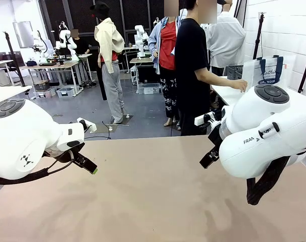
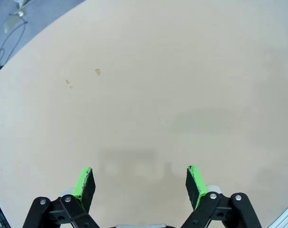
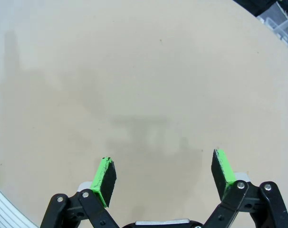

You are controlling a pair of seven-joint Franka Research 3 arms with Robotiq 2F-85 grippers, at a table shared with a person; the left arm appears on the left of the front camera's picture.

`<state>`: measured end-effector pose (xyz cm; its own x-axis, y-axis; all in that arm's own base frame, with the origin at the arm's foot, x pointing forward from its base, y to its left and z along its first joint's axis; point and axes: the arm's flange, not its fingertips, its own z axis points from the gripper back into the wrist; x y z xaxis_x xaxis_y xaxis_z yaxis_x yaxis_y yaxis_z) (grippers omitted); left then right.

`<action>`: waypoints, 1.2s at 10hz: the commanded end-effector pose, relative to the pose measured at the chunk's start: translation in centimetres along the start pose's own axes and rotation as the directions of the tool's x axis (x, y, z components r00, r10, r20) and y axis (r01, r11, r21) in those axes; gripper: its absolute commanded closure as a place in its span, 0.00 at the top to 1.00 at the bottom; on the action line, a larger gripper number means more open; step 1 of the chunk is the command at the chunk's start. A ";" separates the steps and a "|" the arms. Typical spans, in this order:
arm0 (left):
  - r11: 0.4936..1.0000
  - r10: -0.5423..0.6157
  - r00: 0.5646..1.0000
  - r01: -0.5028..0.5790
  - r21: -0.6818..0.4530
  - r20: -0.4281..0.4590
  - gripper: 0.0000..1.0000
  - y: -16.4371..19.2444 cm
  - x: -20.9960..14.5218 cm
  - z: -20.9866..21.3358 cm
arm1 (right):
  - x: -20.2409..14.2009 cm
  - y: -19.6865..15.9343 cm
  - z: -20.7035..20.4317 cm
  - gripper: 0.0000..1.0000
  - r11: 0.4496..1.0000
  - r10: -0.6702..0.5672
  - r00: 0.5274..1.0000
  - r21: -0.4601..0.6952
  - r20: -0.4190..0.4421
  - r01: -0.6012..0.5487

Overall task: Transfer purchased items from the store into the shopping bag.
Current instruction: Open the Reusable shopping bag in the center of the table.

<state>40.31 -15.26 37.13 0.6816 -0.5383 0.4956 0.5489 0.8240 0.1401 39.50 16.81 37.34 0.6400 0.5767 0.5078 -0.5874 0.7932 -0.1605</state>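
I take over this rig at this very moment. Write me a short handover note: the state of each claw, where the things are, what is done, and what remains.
Left claw: open, holding nothing, above the tan table.
Right claw: open, holding nothing, above the same table.
Things: the translucent whitish plastic shopping bag with navy blue handles stands at the far right, behind the right arm. A person's hand is at its edge. Part of a dark grey slotted plastic basket shows beside it.
Done: no transfer can be confirmed. I cannot tell what the bag holds.
Left: apparently the whole transfer.

Bright even light, soft shadows, sharp
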 end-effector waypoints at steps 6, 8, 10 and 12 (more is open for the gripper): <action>1.000 0.003 1.000 -0.003 0.000 0.001 1.00 0.1 0.0 0.0 | 0.0 0.0 0.0 1.00 1.000 0.000 1.000 0.000 0.000 0.000; 1.000 0.003 1.000 -0.003 0.000 0.001 1.00 0.1 0.0 0.0 | 0.0 0.0 0.0 1.00 1.000 0.000 1.000 0.000 0.000 0.000; 1.000 0.003 1.000 -0.003 0.000 0.001 1.00 0.1 0.0 0.0 | 0.0 0.0 0.0 1.00 1.000 0.000 1.000 0.000 0.000 0.000; 1.000 0.003 1.000 -0.003 0.000 0.001 1.00 0.1 0.0 0.0 | 0.0 0.0 0.0 1.00 1.000 0.000 1.000 0.000 0.000 0.000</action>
<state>40.31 -15.26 37.13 0.6816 -0.5383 0.4956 0.5489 0.8241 0.1401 39.50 16.81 37.34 0.6400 0.5767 0.5078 -0.5874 0.7932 -0.1605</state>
